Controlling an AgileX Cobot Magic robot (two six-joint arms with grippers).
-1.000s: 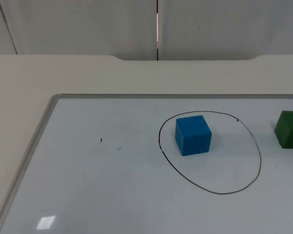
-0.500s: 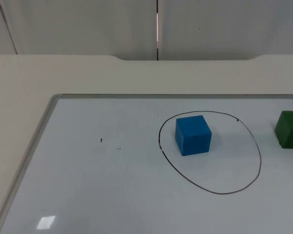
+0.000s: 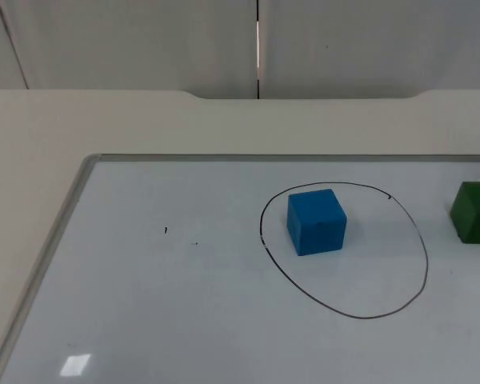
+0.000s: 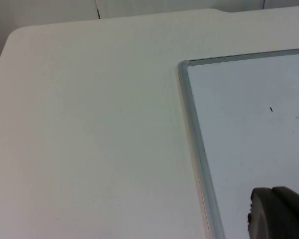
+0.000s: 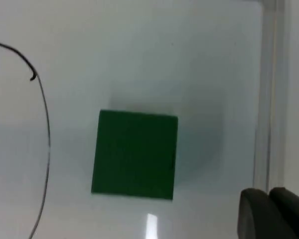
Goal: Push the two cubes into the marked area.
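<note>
A blue cube [image 3: 316,222] sits on the whiteboard inside the hand-drawn black oval [image 3: 426,264], near its upper left. A green cube [image 3: 474,212] stands outside the oval, at the right edge of the top view. In the right wrist view the green cube [image 5: 134,154] lies flat on the board, with the oval's line [image 5: 46,129] a short way off on one side. My right gripper [image 5: 271,215] hovers beside the cube, apart from it. My left gripper [image 4: 278,213] waits over the board's left frame [image 4: 192,119], far from both cubes.
The whiteboard [image 3: 184,304] has a thin metal frame [image 3: 56,232] and lies on the white table [image 3: 104,120]. The grey partition wall [image 3: 144,40] closes off the back. The board's right frame [image 5: 266,99] runs close to the green cube.
</note>
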